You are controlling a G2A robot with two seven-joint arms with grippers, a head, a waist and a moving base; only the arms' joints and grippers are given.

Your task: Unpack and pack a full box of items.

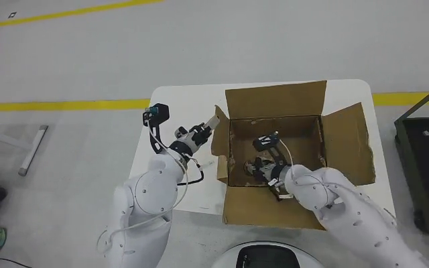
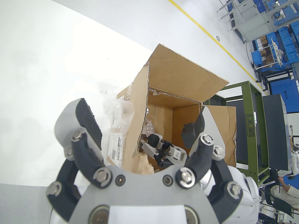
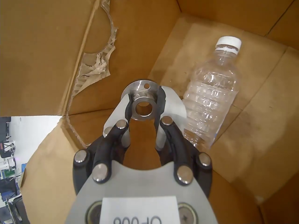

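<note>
An open cardboard box (image 1: 342, 144) stands on the white table (image 1: 174, 100), its near-left wall torn. Inside it my right gripper (image 3: 143, 101) is shut on a steel flanged bushing (image 3: 142, 99), held above the box floor. A clear empty plastic bottle (image 3: 211, 89) with a white cap lies on the box floor beside that gripper. My left gripper (image 2: 144, 117) hangs open and empty just outside the box's left side, over a clear plastic bag (image 2: 119, 127) that lies on the table against the box wall. From there the right gripper (image 2: 161, 149) is seen within the box.
The box flaps (image 1: 275, 99) stand spread open at the back, right and front. A dark green frame cart (image 1: 415, 157) stands off the table's right edge. The table's left part is bare white surface.
</note>
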